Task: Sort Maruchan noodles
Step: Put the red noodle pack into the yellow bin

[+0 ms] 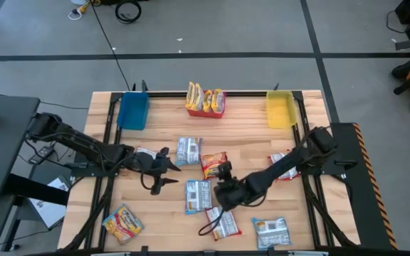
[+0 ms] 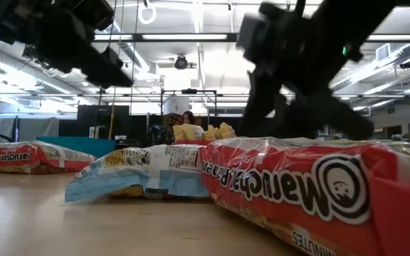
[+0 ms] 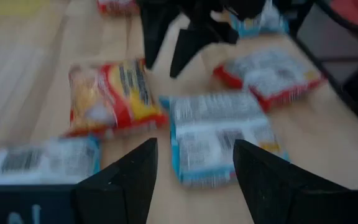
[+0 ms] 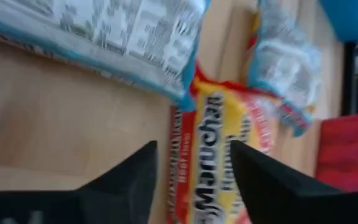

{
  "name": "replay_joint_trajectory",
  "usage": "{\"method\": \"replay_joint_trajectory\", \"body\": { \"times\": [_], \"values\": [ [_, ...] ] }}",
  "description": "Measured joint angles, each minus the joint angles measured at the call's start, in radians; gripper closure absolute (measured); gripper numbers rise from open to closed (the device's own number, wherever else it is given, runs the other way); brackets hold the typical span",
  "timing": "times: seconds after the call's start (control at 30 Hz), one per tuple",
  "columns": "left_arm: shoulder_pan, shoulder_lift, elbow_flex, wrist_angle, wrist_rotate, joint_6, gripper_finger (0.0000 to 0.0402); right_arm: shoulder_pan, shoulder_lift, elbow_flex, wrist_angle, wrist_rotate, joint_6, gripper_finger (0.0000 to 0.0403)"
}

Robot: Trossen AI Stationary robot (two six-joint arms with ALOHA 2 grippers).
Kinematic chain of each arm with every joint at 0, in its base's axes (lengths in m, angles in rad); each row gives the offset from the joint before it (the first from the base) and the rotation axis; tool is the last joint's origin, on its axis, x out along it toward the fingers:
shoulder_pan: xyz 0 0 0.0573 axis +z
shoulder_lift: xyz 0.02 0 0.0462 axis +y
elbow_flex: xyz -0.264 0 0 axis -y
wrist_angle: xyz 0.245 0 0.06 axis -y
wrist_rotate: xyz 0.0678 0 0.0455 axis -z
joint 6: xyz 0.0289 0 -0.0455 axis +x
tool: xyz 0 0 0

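Note:
Several Maruchan packets lie flat on the table. At mid-table are a blue-and-white packet (image 1: pixel 188 151), a red-and-yellow packet (image 1: pixel 214 164) and a second blue-and-white one (image 1: pixel 198 195). A red-and-white packet (image 1: pixel 224 224) and a further blue one (image 1: pixel 271 231) lie near the front edge. My left gripper (image 1: pixel 168 176) is open, just left of the middle packets; its wrist view shows the blue packet (image 3: pixel 219 134) ahead. My right gripper (image 1: pixel 218 179) is open over the near end of the red-and-yellow packet (image 4: pixel 219 143), a finger on each side.
A blue bin (image 1: pixel 133 110), a red bin (image 1: pixel 205 101) holding several packets, and a yellow bin (image 1: pixel 281 109) stand along the far edge. A yellow-orange packet (image 1: pixel 122 222) lies at the front left, a red one (image 1: pixel 283 165) under the right arm, and one (image 1: pixel 144 153) by the left arm.

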Motion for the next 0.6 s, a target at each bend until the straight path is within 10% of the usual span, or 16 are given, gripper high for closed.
{"method": "replay_joint_trajectory", "body": {
  "times": [0.3, 0.6],
  "values": [
    [0.0, -0.191, 0.188, -0.517, -0.029, 0.018, 0.0201, -0.087, 0.095, 0.005, 0.016, 0.012, 0.098, 0.0155],
    [-0.061, -0.24, 0.189, -0.533, -0.029, 0.027, 0.0205, -0.152, 0.086, -0.001, 0.021, -0.019, 0.079, 0.0345]
  ]
}}
